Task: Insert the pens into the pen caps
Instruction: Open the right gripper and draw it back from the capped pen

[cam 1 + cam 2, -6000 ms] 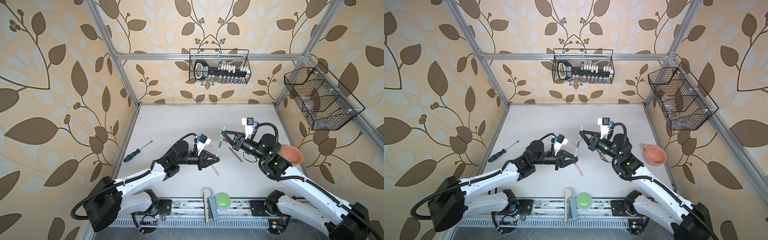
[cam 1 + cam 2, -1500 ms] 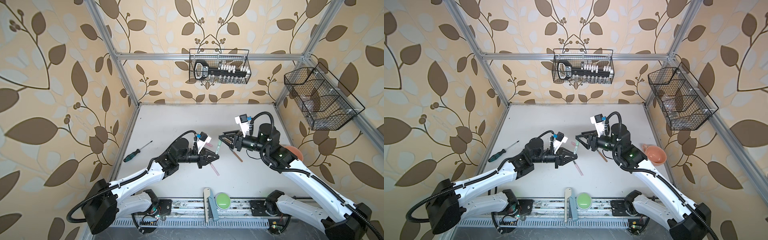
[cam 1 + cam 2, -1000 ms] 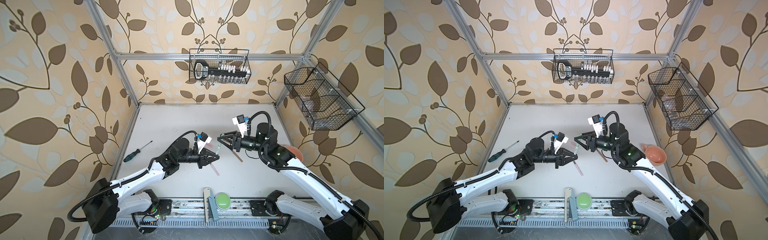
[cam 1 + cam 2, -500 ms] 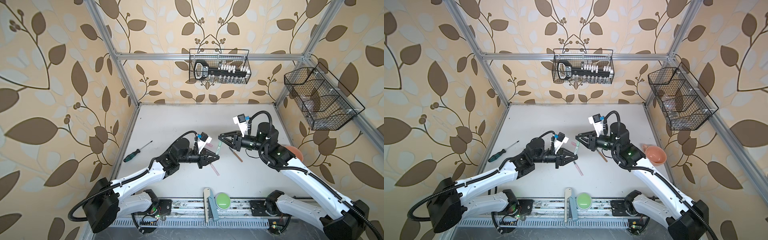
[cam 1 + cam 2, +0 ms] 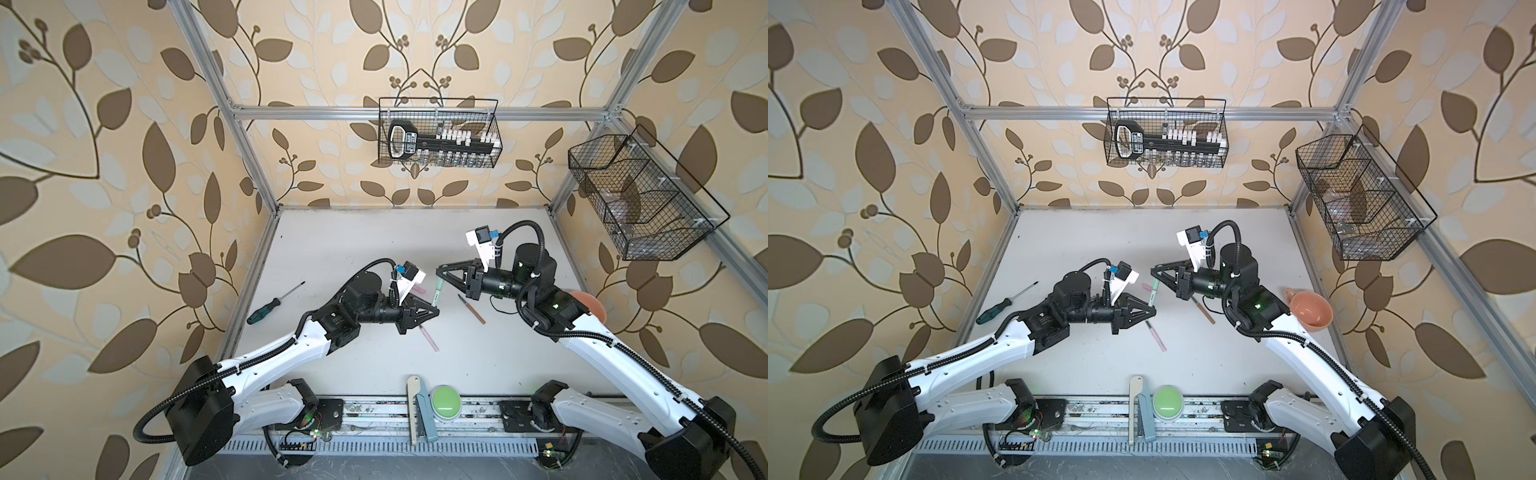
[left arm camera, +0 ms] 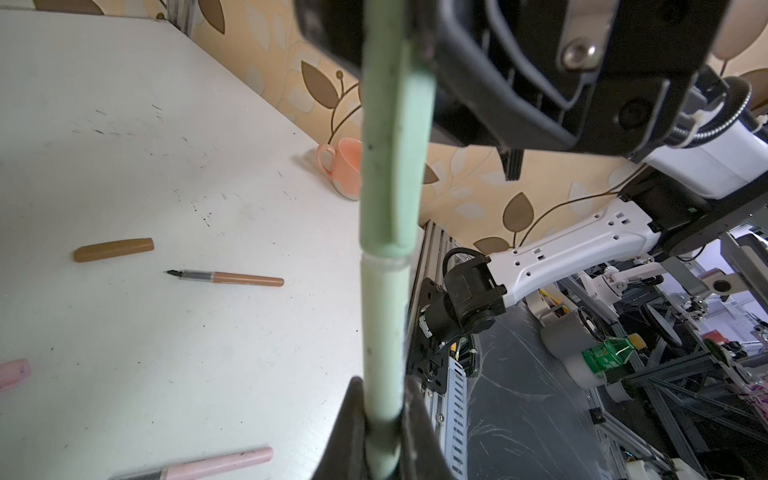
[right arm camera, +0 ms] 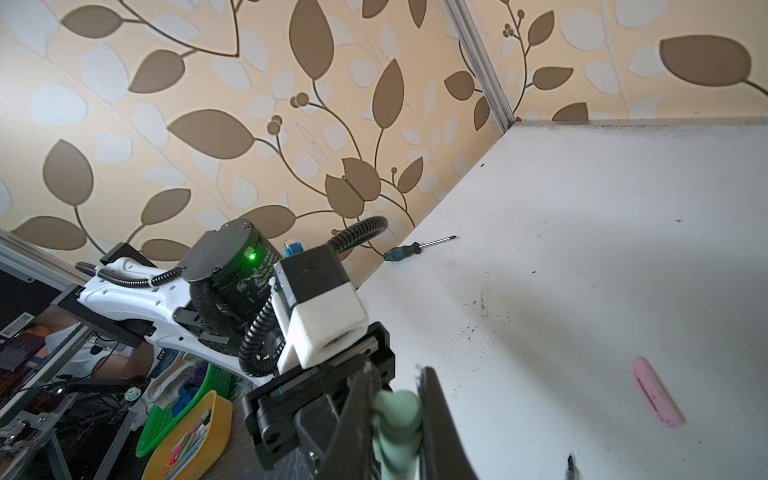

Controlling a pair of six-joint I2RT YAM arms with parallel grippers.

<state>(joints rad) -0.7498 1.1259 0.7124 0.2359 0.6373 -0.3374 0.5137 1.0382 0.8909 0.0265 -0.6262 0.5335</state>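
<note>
My left gripper (image 5: 435, 311) (image 6: 382, 419) is shut on the lower end of the green pen (image 6: 382, 332) (image 5: 1154, 296), which it holds upright above the table. The green cap (image 6: 395, 145) (image 7: 397, 415) sits over the pen's upper end, and my right gripper (image 5: 439, 271) (image 7: 395, 399) is shut on it. On the table lie the brown pen (image 6: 232, 277) (image 5: 471, 309), the brown cap (image 6: 114, 249), the pink pen (image 5: 428, 337) (image 6: 208, 461) and the pink cap (image 7: 656, 392) (image 5: 1147, 286).
A green-handled screwdriver (image 5: 270, 309) (image 7: 409, 249) lies by the left wall. An orange cup (image 5: 1310, 313) (image 6: 343, 166) stands at the right edge. A green button (image 5: 445, 402) sits on the front rail. Wire baskets (image 5: 438, 133) hang on the back and right walls.
The right gripper's jaws have closed from open onto the green cap. The left arm has stayed still with the green pen.
</note>
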